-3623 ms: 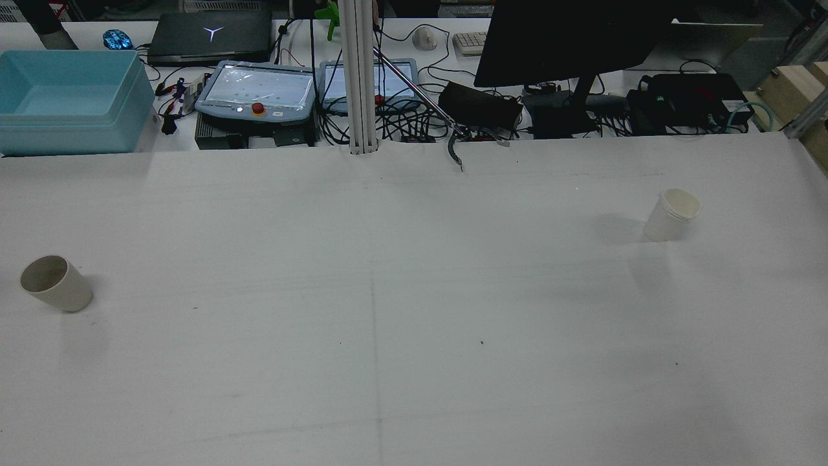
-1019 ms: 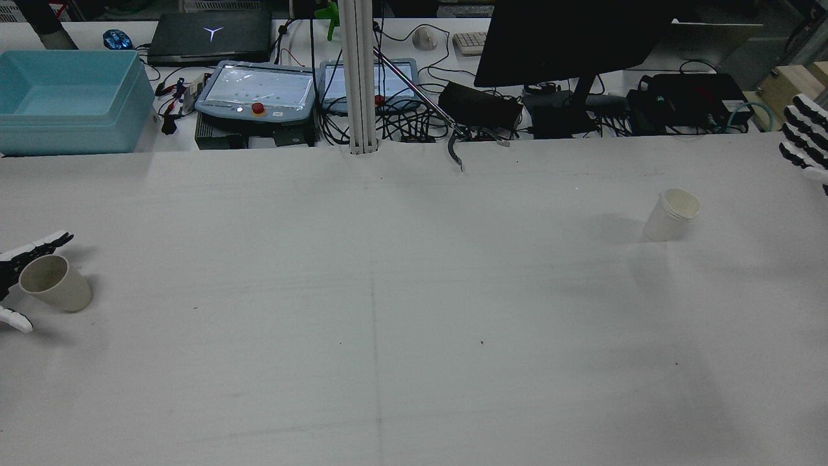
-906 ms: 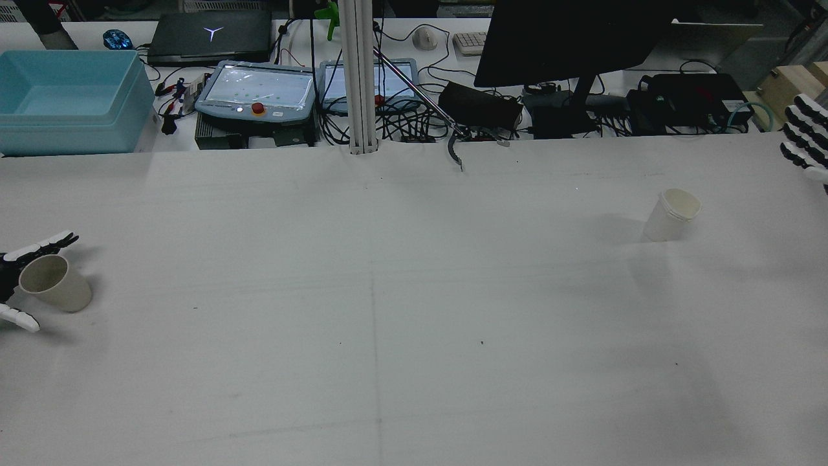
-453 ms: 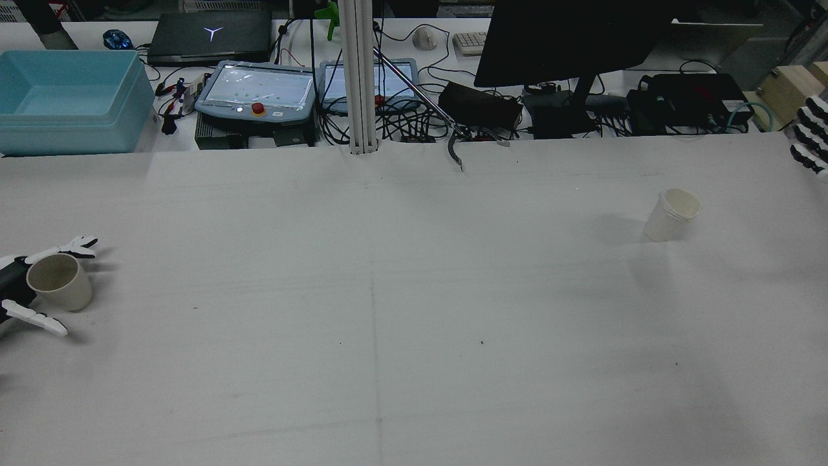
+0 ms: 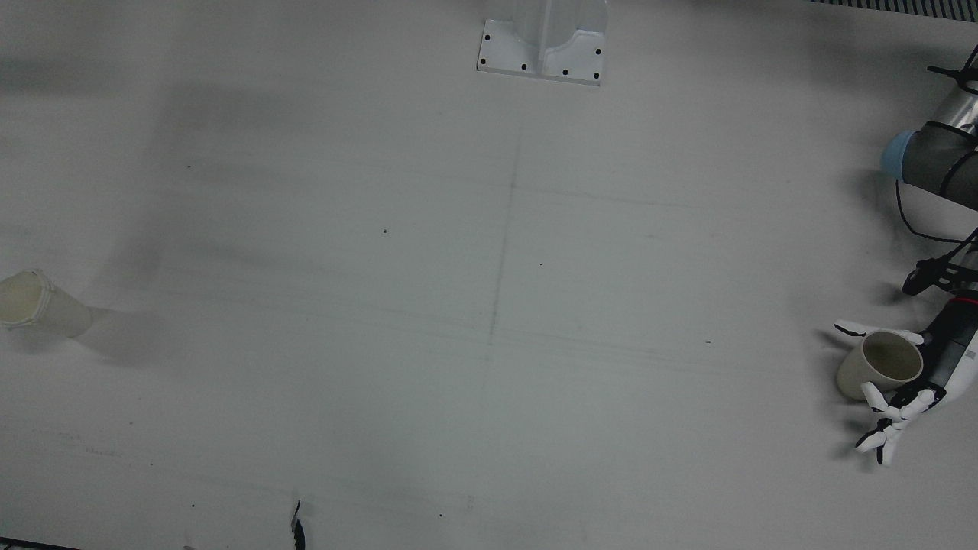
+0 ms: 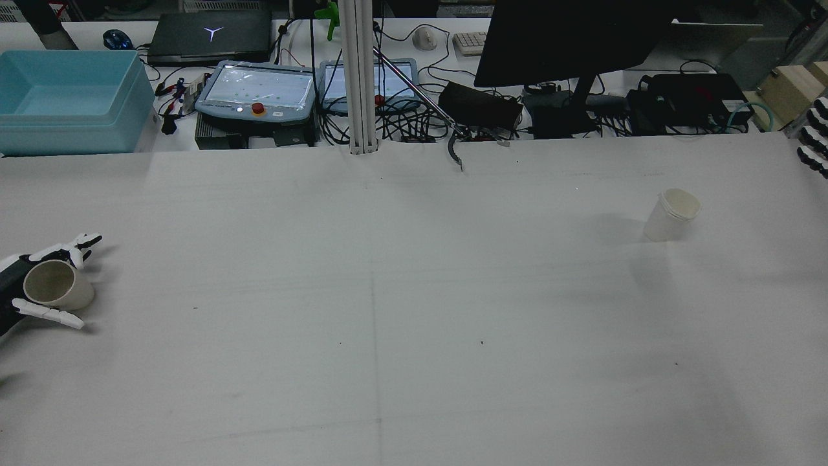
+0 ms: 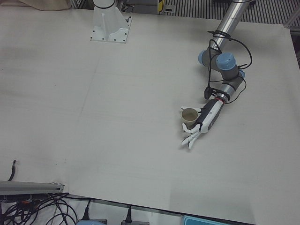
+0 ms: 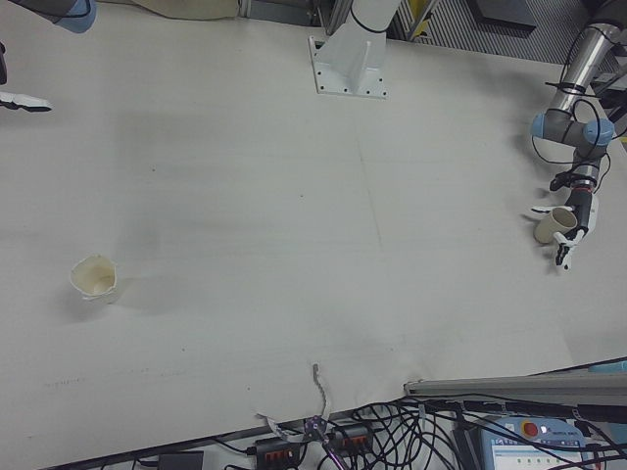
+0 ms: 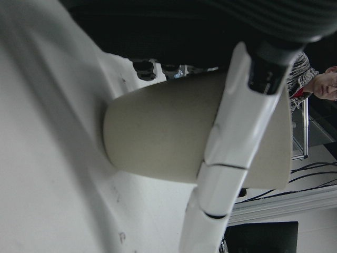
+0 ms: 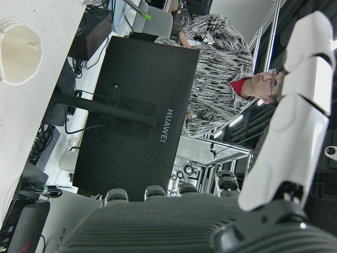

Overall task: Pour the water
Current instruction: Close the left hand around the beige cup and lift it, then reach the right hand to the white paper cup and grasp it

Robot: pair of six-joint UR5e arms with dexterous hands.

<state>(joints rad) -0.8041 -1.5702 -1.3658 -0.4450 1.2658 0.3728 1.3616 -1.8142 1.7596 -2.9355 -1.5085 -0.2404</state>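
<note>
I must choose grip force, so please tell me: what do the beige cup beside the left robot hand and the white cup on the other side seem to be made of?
Beige cup: probably matte plastic or ceramic; smooth, opaque, thick even rim, no gloss. The left robot hand brackets it.

White cup: likely thin paper or plastic, perhaps several nested; its rim shows stacked ridges and the wall looks faintly translucent.

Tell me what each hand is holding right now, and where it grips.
The left hand has its fingers around the beige cup at its side wall, but a firm grip cannot be told. The right hand holds nothing, far from the white cup.
</note>
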